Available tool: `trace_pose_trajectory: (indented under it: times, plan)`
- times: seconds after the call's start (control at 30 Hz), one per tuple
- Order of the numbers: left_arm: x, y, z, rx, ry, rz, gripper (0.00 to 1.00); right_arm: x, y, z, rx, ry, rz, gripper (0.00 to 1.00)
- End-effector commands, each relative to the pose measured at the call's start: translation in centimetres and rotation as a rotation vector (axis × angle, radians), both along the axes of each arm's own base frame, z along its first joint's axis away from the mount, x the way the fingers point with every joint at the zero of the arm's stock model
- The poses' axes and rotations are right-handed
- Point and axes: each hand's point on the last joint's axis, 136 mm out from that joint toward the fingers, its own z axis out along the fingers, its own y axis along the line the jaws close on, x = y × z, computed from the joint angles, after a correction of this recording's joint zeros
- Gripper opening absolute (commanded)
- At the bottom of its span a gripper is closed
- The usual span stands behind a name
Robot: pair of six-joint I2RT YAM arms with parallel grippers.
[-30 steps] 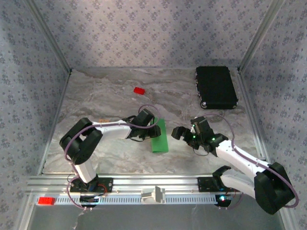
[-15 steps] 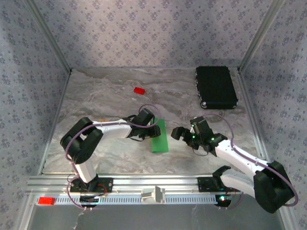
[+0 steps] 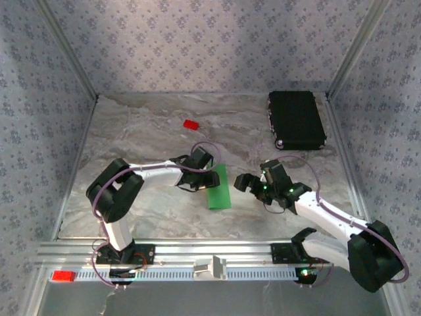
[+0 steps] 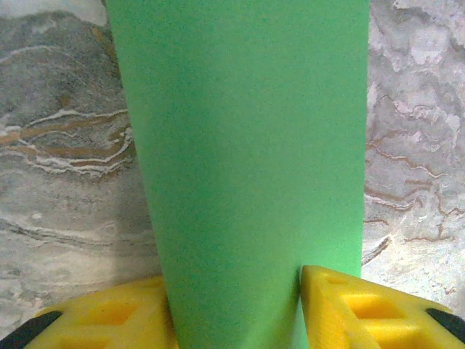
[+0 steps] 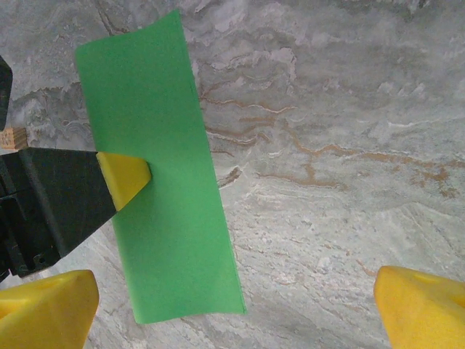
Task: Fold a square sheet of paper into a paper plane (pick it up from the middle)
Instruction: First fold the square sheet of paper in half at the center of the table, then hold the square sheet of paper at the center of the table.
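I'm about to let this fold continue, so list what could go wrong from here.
1. A yellow fingertip of the left jaws rests just inside one long edge of the folded green paper; any sideways move could drag or skew the strip rather than crease it.
2. The right jaws stand wide open over the marble table, apart from the paper; closing there would likely catch nothing.

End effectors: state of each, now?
Left end effector: touching the square sheet of paper; grip cannot be told.
Right end effector: open, empty.
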Motion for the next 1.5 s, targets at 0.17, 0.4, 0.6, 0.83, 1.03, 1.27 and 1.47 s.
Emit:
trace_pose_trajectory:
  times: [0.17, 0.4, 0.6, 0.83, 1.03, 1.27, 1.47]
  plan:
    - [-1.1, 3.2, -4.5, 0.164, 0.074, 0.011, 0.47, 0.8, 1.7, 0.7, 0.025, -0.027, 0.049, 0.88]
    - [-1.3, 3.4, -5.0, 0.179, 0.079, 0.004, 0.47, 1.1, 3.6, -0.3, 0.037, -0.005, 0.112, 0.57]
    - [-1.4, 3.4, -5.2, 0.181, 0.083, -0.001, 0.47, 1.5, 6.1, -1.8, 0.026, 0.052, 0.195, 0.22]
    - [-1.4, 3.5, -5.2, 0.182, 0.082, 0.004, 0.47, 2.3, 8.5, -3.2, 0.022, 0.089, 0.249, 0.13]
    - [-1.4, 3.3, -5.1, 0.174, 0.079, 0.002, 0.47, 1.7, 7.8, -6.2, -0.047, 0.182, 0.232, 0.08]
    - [-0.7, 2.0, -2.3, 0.084, 0.028, -0.005, 0.50, -0.7, 5.6, -9.0, -0.112, 0.276, 0.166, 0.06]
    - [0.0, 1.3, 2.3, -0.038, -0.075, 0.010, 0.59, -1.3, 5.5, -8.4, -0.094, 0.263, 0.136, 0.06]
